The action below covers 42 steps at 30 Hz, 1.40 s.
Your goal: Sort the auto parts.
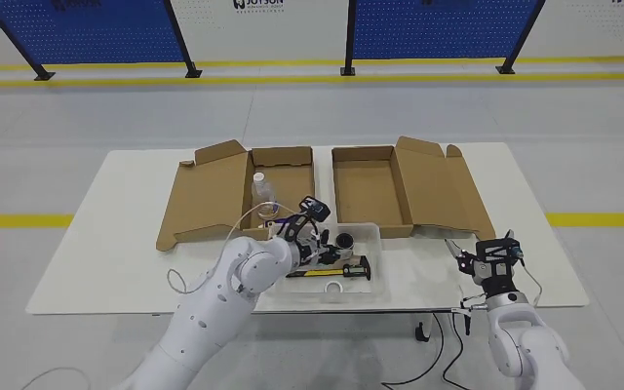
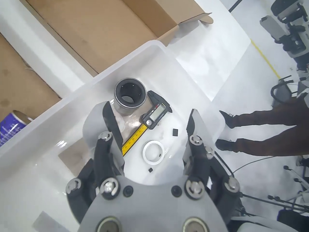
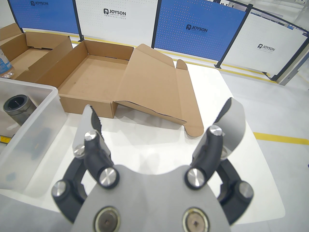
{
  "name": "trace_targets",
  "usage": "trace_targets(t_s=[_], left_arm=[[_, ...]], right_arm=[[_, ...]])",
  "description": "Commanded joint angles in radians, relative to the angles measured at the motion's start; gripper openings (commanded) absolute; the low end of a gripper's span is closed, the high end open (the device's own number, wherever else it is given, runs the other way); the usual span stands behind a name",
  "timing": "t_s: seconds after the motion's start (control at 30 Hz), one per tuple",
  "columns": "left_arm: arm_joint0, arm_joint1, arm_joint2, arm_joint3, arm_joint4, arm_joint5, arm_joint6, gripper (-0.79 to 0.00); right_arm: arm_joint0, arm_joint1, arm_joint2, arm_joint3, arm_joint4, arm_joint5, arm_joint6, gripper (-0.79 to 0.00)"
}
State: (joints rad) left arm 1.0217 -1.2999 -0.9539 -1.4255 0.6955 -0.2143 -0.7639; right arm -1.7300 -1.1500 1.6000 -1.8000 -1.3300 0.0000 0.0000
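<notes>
Fingers apart, left gripper (image 2: pixel 149 109) hangs over the caliper (image 2: pixel 157 114) lying left-right in the bin (image 2: pixel 125 60); right gripper (image 3: pixel 159 105), likewise spread, sits well right.

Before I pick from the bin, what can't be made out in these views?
Caliper: ruler end hidden behind a left gripper finger, left wrist view.
Small black bits: too small to identify, left wrist view.
Bin contents: largely covered by the left arm, top view; blurred by its frosted wall, right wrist view.
Bottle: cut off by the edge, right wrist view.
</notes>
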Motion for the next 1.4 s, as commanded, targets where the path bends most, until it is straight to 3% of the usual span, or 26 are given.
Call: trace_targets(t_s=[0.0, 0.37, 1.1, 1.17, 1.23, 1.37], left_arm=[[-0.012, -0.006, 0.01, 0.04, -0.033, 0.003, 0.011, -0.175], [-0.083, -0.031, 0.033, 0.195, -0.147, 0.007, 0.051, -0.188], [-0.157, -0.067, 0.099, 0.326, -0.116, 0.063, 0.096, -0.2], [-0.155, -0.068, 0.099, 0.327, -0.115, 0.064, 0.098, -0.154], [-0.15, -0.068, 0.098, 0.321, -0.116, 0.064, 0.098, 0.0], [-0.142, -0.064, 0.095, 0.306, -0.097, 0.062, 0.088, 0.0]], right_arm=[[0.0, 0.0, 0.0, 0.0, 0.0, 0.0, 0.0, 0.0], [0.0, 0.0, 0.0, 0.0, 0.0, 0.0, 0.0, 0.0], [0.0, 0.0, 0.0, 0.0, 0.0, 0.0, 0.0, 0.0], [0.0, 0.0, 0.0, 0.0, 0.0, 0.0, 0.0, 0.0], [0.0, 0.0, 0.0, 0.0, 0.0, 0.0, 0.0, 0.0], [0.0, 0.0, 0.0, 0.0, 0.0, 0.0, 0.0, 0.0]])
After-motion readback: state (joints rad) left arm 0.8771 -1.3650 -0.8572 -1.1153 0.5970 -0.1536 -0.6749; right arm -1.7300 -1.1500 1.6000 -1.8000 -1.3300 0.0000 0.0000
